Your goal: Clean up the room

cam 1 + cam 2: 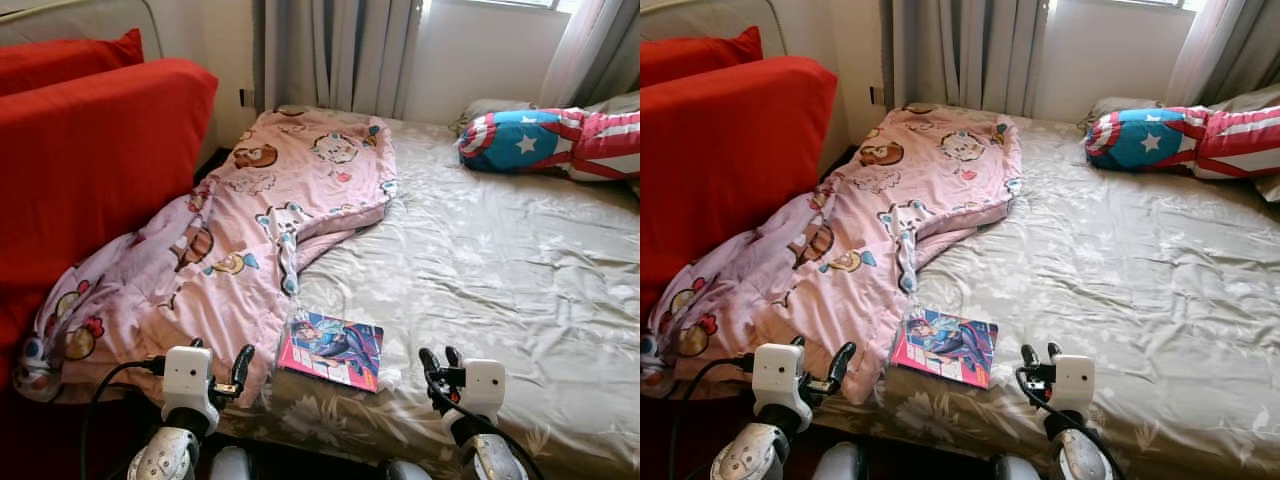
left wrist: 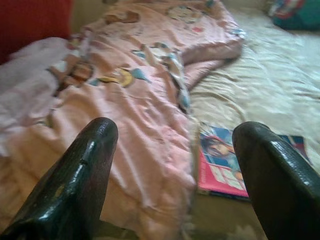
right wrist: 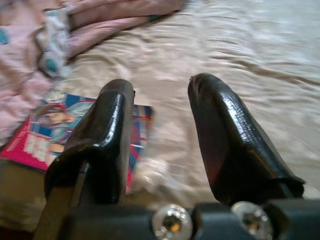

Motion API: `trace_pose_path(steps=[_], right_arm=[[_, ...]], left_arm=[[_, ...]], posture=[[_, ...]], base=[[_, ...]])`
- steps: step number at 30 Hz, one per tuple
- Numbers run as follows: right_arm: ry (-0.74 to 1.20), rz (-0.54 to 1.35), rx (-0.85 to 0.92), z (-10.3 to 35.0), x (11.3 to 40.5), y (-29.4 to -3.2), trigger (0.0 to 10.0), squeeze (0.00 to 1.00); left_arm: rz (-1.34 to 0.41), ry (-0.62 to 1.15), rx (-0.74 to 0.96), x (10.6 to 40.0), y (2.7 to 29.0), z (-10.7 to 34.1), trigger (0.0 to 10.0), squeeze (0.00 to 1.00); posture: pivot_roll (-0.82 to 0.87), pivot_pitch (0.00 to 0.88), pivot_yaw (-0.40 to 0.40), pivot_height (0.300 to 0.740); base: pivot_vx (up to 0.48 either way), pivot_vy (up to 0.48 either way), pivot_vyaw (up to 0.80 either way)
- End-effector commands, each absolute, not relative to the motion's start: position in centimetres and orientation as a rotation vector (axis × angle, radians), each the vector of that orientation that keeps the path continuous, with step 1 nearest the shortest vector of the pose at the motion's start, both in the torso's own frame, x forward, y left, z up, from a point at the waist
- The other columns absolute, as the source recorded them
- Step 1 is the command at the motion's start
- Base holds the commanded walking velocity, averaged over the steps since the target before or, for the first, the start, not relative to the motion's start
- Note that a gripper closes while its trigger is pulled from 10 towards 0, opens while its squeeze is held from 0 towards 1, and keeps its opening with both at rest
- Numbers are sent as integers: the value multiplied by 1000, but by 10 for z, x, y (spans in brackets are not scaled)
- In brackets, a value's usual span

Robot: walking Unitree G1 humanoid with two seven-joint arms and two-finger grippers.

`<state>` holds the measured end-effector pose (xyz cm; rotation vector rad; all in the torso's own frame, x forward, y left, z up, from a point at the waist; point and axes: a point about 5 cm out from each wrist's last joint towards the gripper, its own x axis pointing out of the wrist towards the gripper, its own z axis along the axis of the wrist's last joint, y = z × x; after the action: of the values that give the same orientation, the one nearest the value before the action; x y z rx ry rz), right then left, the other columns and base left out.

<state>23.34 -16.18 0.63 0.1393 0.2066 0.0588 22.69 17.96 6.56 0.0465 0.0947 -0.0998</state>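
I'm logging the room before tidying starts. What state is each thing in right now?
Pink blanket: crumpled, spread along the bed's left side, partly against the red sofa.
Magazine: closed, flat near the bed's front edge, beside the blanket.
Star pillow: lying at the head of the bed.
Bedsheet: wrinkled.
Curtains: open.
Left hand: open, empty.
Right hand: open, empty.

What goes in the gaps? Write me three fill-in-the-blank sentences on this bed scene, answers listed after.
1. The magazine lies on the bed near its front edge, right beside the crumpled ______ blanket.
2. The left claw hovers with its fingers ______ and nothing between them.
3. The star-patterned pillow sits at the far end of the bed, on the robot's ______ side, well beyond the right claw.

Missing words: pink; open; right
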Motion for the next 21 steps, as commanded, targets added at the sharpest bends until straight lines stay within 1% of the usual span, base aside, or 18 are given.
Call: trace_pose_path(steps=[1,4,17,20,21], right_arm=[[219,61,153,4,232,-161,10000,0],[219,62,154,4,232,-160,10000,0],[239,69,176,0,232,-157,10000,0],[238,100,137,1,232,-155,10000,0],[233,99,156,1,232,-154,10000,0]], left_arm=[[-99,100,49,227,180,66,10000,0],[-99,100,49,227,180,67,10000,0],[-92,101,54,229,183,68,10000,0],[-92,102,53,229,183,68,10000,0],[-93,102,54,229,183,68,10000,0]], posture=[[91,0,-85,633],[92,0,-85,633],[98,0,-81,633],[98,0,-80,633],[98,0,-81,633]], base=[[0,0,0],[0,0,0],[260,0,0],[275,0,0],[281,0,0]])
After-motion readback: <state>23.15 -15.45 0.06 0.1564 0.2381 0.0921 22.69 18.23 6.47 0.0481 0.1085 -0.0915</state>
